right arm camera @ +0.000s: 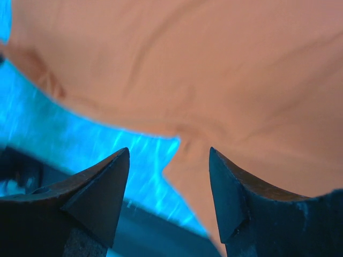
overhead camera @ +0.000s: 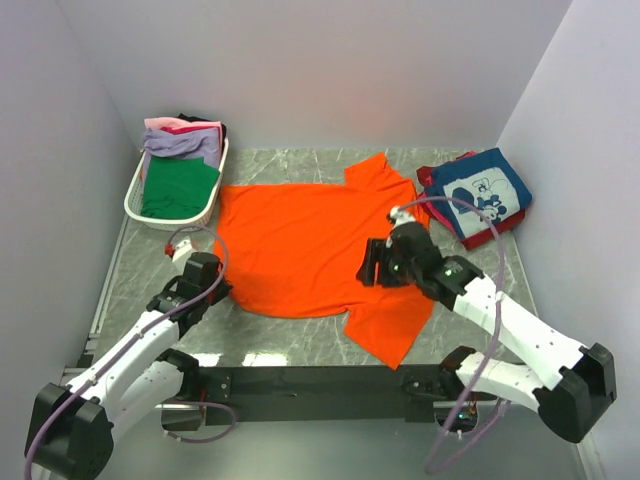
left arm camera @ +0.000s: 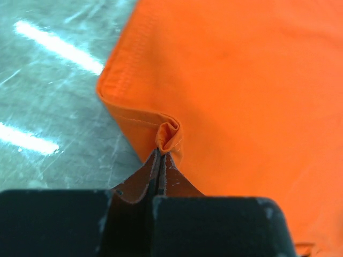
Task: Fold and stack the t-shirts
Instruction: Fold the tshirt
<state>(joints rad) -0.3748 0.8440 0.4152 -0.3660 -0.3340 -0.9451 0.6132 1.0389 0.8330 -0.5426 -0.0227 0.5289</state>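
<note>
**Orange tee flat on the counter, one hem corner pinched**

One orange t-shirt point(overhead camera: 290, 240) lies spread across the middle of the counter point(overhead camera: 290, 165), hem to the left, sleeves to the right. Its hem edge runs just beside the white basket point(overhead camera: 130, 205). Its far sleeve reaches near the pile at the far right, and its near sleeve points toward the counter's near edge.

Bare counter shows along the far wall between basket and pile, and at the near left around the left arm point(overhead camera: 150, 340).

The left jaws are closed tight on the near hem corner, bunching a small fold of cloth. The right arm point(overhead camera: 510, 320) holds its jaws wide apart above the shirt's edge, where the near sleeve meets the body, gripping nothing.

The basket shows four colours: green point(overhead camera: 180, 188), lavender point(overhead camera: 180, 143), pink point(overhead camera: 170, 124) and black point(overhead camera: 210, 128). The right pile shows two: a navy printed shirt point(overhead camera: 485, 190) on a red one point(overhead camera: 497, 230).
</note>
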